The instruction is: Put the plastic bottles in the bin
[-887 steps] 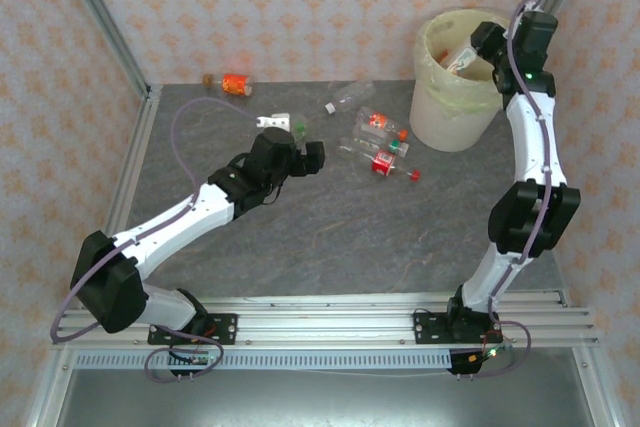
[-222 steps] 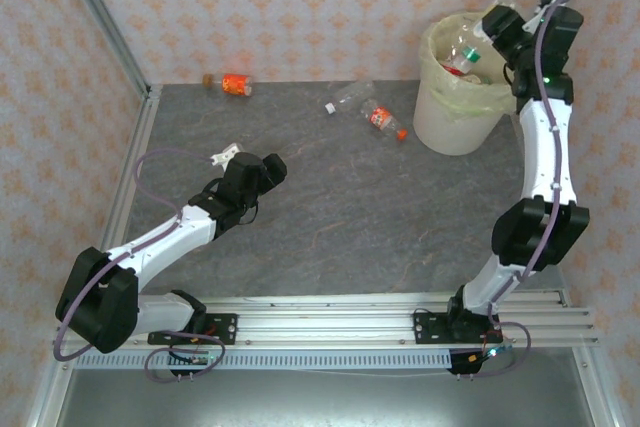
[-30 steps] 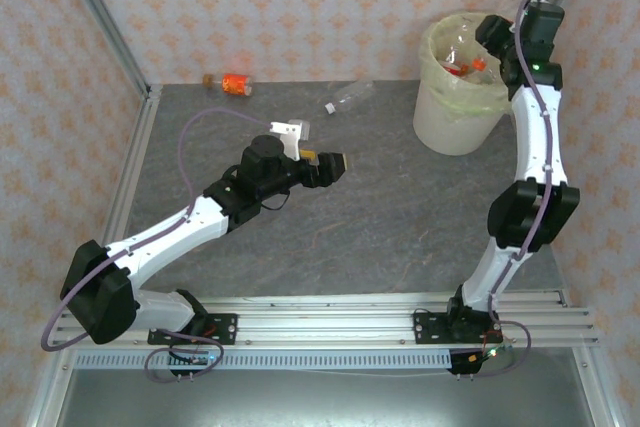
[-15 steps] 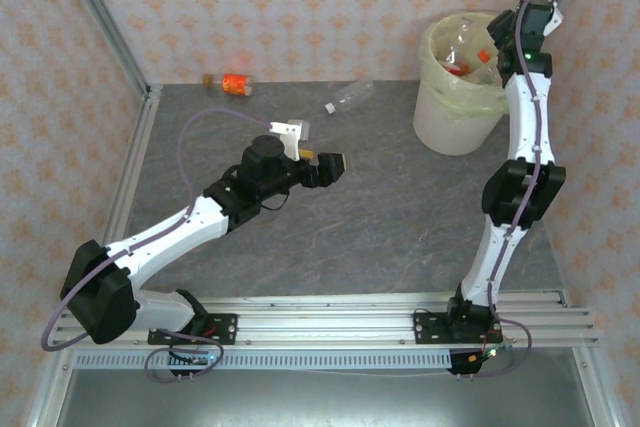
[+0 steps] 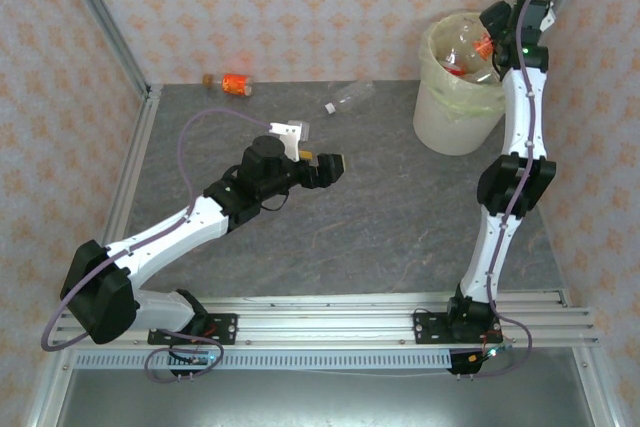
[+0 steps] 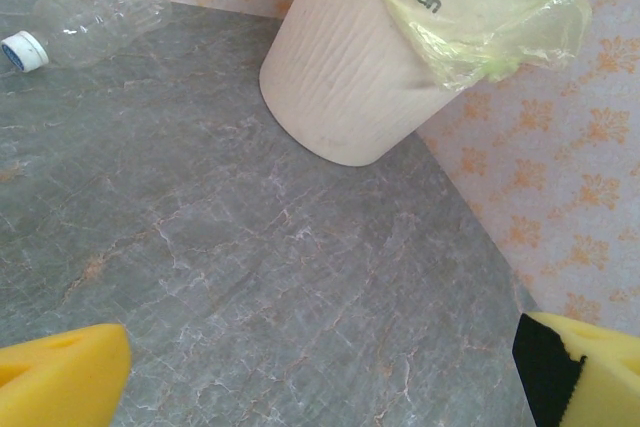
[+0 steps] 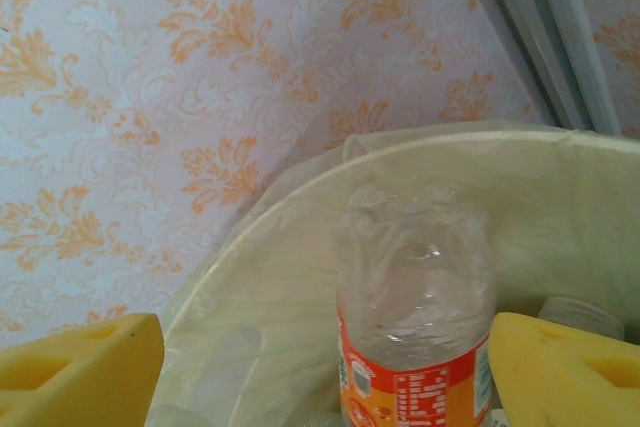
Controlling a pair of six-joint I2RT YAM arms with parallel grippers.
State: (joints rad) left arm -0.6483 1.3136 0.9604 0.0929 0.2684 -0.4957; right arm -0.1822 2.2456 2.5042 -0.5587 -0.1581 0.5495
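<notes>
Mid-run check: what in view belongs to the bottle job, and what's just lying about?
Job: bin; clear bottle and orange bottle on the table; third bottle, in the bin's mouth.
Not job: frame post; base rail (fixtures).

Bin [image 5: 452,125] far right — bottles [image 5: 463,51] inside; loose bottle [image 5: 350,97] left of it, second bottle [image 5: 233,84] further left by back wall [image 5: 300,7]

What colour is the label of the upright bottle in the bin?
Orange-red with white print; the bottle shows best in the right wrist view.
</notes>
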